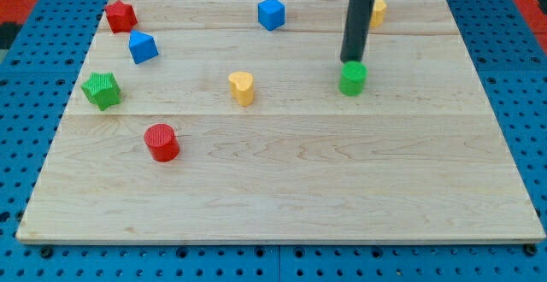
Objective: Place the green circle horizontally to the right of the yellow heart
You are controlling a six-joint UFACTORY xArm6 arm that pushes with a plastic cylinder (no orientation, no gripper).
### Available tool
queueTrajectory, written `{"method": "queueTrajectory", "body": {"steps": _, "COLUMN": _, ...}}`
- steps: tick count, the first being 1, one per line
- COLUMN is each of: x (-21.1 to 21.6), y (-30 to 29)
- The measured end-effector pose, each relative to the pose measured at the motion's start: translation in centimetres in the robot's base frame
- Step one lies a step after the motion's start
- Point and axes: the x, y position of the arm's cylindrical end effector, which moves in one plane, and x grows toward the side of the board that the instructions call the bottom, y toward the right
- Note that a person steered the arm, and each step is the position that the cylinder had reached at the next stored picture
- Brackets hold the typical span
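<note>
Green circle (352, 79) sits on the wooden board (282, 179), well to the view's right of the yellow heart (243, 87) and roughly level with it. There is no claw, only a rod: my tip (351, 61) touches the circle's top edge.

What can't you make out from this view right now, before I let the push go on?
- My tip: it ends at the green circle's far edge; actual contact cannot be told.
- Yellow block at the view's top: the rod covers its left part, so its shape is unclear.
- The arm above the rod: cut off by the view's top edge.
</note>
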Motion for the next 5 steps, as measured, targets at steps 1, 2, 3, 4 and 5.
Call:
{"method": "queueTrajectory", "body": {"steps": 1, "x": -3.6, "y": -4.2}}
{"method": "queueTrajectory", "body": {"steps": 2, "x": -1.3, "y": -7.0}}
{"method": "queueTrajectory", "body": {"steps": 3, "x": 1.4, "y": -8.4}}
{"method": "queueTrajectory", "body": {"steps": 4, "x": 2.8, "y": -7.6}}
{"method": "queueTrajectory", "body": {"steps": 5, "x": 3.5, "y": -0.3}}
